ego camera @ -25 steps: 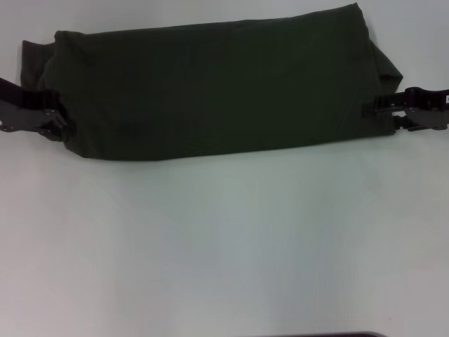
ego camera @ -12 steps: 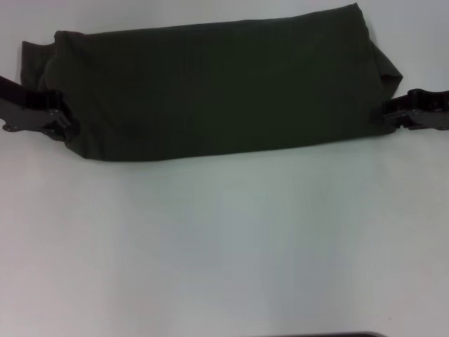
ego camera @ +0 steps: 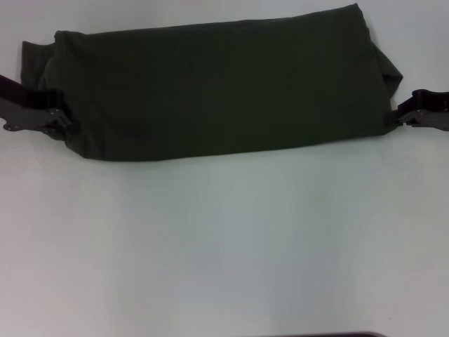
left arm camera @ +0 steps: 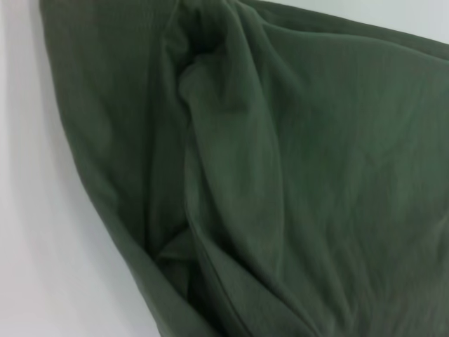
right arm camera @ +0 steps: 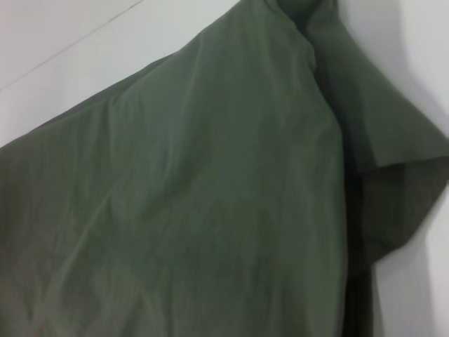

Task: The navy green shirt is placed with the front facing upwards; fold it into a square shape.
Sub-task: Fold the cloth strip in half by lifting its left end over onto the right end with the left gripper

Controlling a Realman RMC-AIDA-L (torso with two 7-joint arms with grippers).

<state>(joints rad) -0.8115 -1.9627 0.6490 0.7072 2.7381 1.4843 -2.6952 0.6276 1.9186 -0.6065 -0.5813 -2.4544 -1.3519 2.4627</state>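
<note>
The navy green shirt (ego camera: pixel 217 91) lies folded into a long horizontal band across the far part of the white table (ego camera: pixel 224 239), plain green side up, no lettering showing. A sleeve sticks out at each end. My left gripper (ego camera: pixel 64 121) sits low at the band's left end, nearly closed, with its tips at the cloth's edge. At the right end is my right gripper (ego camera: pixel 395 116), nearly shut and still closing. Creased green cloth of the shirt (left arm camera: pixel 280 175) fills the left wrist view, and the right wrist view shows the shirt (right arm camera: pixel 175 210) with its sleeve.
A wide stretch of bare white table lies in front of the shirt. A thin dark edge (ego camera: pixel 323 335) shows at the very bottom of the head view.
My right gripper has nearly closed at the shirt's right end, and the cloth stayed where it was. My left gripper has barely moved.
</note>
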